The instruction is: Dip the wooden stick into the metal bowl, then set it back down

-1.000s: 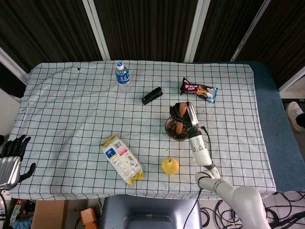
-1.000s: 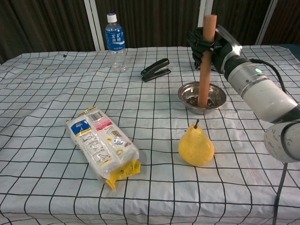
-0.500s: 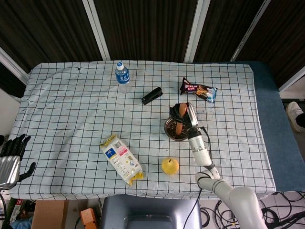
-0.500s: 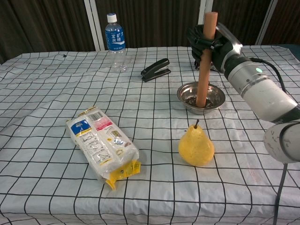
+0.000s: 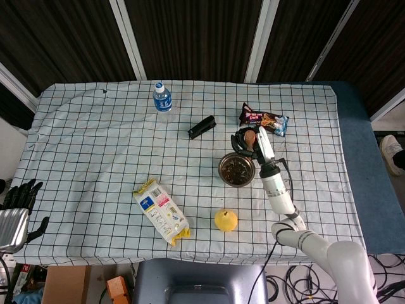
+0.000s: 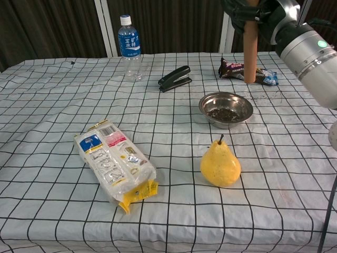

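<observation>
My right hand [image 6: 256, 11] grips the wooden stick [image 6: 250, 45] upright near its top end, at the upper right of the chest view. The stick hangs in the air behind and above the metal bowl [image 6: 226, 108], its lower end clear of the rim. From the head view, the stick [image 5: 251, 137] shows end-on in the right hand [image 5: 245, 140], just beyond the bowl [image 5: 236, 170], which holds dark bits. My left hand [image 5: 19, 196] hangs off the table's left edge, fingers apart and holding nothing.
A yellow pear [image 6: 220, 164] stands in front of the bowl. A snack wrapper [image 6: 235, 70] lies behind the stick, a black stapler [image 6: 175, 78] and a water bottle [image 6: 129, 46] further left at the back. A printed packet [image 6: 116, 164] lies front left.
The right hand has lifted the stick out of the bowl and carried it up and to the right, away from me. The left hand has stayed put.
</observation>
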`<state>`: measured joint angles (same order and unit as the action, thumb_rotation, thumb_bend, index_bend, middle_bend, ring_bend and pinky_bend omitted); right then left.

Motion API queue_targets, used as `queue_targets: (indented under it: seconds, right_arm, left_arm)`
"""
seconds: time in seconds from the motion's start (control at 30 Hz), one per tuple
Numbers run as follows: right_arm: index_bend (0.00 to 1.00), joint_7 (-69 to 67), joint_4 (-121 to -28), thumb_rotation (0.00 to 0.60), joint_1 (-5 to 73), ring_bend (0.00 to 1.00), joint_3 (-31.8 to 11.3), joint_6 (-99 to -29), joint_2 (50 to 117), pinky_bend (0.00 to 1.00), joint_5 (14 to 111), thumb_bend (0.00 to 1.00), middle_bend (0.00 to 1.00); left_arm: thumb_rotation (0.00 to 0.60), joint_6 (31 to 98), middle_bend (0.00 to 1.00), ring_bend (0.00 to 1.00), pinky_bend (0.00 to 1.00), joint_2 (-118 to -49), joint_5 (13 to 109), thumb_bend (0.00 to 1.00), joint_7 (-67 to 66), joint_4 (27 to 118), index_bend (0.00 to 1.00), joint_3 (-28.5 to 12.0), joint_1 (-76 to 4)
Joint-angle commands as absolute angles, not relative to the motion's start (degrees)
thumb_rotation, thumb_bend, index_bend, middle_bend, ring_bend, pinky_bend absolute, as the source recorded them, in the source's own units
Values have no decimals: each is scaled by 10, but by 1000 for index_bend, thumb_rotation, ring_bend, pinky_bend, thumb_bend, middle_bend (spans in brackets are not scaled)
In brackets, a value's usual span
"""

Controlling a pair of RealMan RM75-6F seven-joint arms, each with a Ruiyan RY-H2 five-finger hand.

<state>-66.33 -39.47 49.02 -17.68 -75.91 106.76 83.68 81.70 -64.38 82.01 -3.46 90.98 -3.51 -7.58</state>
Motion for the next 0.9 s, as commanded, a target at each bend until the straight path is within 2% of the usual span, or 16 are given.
queue_targets:
  seconds: [0.03, 0.2, 0.53, 0.8, 0.9]
  right_arm:
    - [1000, -344, -391, 600, 408, 937, -38, -714, 947, 938, 906, 446, 953]
    - [1000, -257, -359, 600, 366, 921, -8, -685, 945, 919, 899, 445, 953]
    - [1000, -196, -219, 600, 336, 904, 29, -632, 1025, 901, 911, 445, 952]
    - [983, -232, -161, 600, 332, 885, 5, -649, 1081, 876, 893, 445, 952]
    - [906, -251, -153, 600, 334, 865, -6, -649, 1095, 852, 884, 445, 912]
  left_arm:
    - [600, 816, 0, 0, 24, -645, 821, 370, -37, 911, 0, -34, -76]
    - [600, 811, 0, 0, 24, -646, 818, 370, -39, 910, 0, -35, -79]
    - [600, 808, 0, 0, 24, -646, 816, 371, -38, 911, 0, -37, -82]
    - [600, 808, 0, 0, 23, -643, 819, 370, -32, 911, 0, -35, -81]
    - [600, 810, 0, 0, 23, -643, 819, 369, -32, 911, 0, -35, -80]
